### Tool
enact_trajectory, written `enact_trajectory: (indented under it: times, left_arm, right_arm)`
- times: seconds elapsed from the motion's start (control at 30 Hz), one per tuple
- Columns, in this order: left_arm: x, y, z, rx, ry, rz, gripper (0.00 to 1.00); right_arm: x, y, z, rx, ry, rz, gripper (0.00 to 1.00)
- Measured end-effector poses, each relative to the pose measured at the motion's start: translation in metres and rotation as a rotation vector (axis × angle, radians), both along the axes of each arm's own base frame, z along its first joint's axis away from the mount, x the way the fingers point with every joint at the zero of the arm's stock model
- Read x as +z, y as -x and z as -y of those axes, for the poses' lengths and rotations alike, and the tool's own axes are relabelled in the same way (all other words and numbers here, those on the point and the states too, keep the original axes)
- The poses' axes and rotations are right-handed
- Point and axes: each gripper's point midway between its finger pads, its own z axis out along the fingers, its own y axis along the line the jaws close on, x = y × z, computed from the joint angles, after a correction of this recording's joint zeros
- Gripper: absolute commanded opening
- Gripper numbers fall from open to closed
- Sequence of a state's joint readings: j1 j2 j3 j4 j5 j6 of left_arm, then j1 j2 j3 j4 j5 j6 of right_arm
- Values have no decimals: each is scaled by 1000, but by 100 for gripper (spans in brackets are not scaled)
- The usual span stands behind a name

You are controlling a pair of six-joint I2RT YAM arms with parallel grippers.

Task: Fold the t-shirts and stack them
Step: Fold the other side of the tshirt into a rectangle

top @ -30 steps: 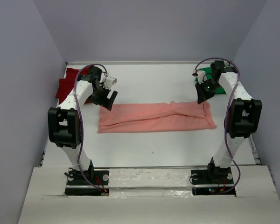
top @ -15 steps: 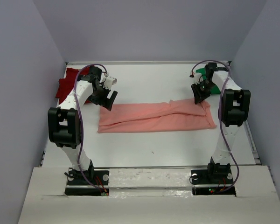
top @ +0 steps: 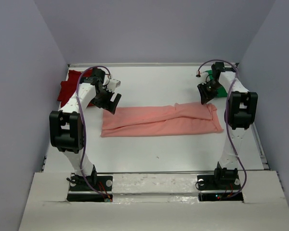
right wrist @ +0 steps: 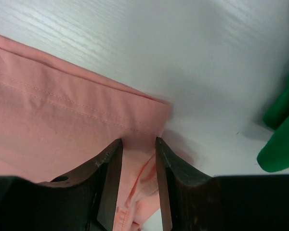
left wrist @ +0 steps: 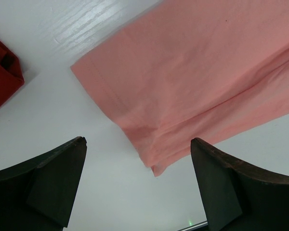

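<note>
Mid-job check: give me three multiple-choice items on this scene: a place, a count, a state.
1. Where is the green shirt? A far right B far left C middle
2. How many shirts show? A two B three C four
3. Left gripper is? A open, empty B shut on cloth C out of view
1 A: it lies at the far right.
2 B: green, red shirt, pink shirt.
3 A: jaws wide apart above the pink shirt's end.

Top view: high behind the arm bases [top: 89, 185], looking down on the whole table [top: 154, 154]. Wrist views: close, facing down past own fingers [left wrist: 48, 183]. All three share the salmon-pink shirt [top: 159, 122].
</note>
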State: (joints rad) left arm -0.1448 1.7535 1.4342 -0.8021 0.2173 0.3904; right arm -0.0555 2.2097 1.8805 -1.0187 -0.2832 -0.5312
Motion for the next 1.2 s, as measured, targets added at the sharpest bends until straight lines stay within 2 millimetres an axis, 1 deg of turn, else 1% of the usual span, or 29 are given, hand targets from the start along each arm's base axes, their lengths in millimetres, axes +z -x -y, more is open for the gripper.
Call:
enact_trajectory:
  times: [0.13, 0.23, 0.33, 0.43, 0.5, 0.67, 0.83, 0.93, 1.2]
  left_arm:
    - [1, -1, 0, 0, 1, 4, 99]
    - [1, -1, 0, 0, 1, 5, 99]
    - [1, -1, 0, 0, 1, 5, 99]
    - [1, -1, 0, 0, 0, 4, 99]
    - [1, -1, 0, 0, 0, 4, 99]
    - [1, -1, -1, 1, -4, 3, 99]
    - [1, -1, 0, 2, -3, 3, 99]
    - [2, -1, 1, 0, -2, 3, 99]
    - [2, 0, 2, -1, -2, 2, 99]
  right_arm:
    - [-9, 8, 4, 3, 22, -28, 40]
    - [-12, 8, 7, 6, 39, -24, 40]
    - [-20, 10, 7, 6, 42, -20, 40]
    - [-24, 8, 7, 5, 42, -10, 40]
    - [-24, 2, 7, 4, 41, 11, 40]
    - [-16, -8, 4, 3, 24, 48, 40]
    - [4, -26, 4, 2, 21, 115, 40]
    - [11, -32, 5, 2, 23, 139, 40]
    - [12, -33, 4, 2, 22, 142, 40]
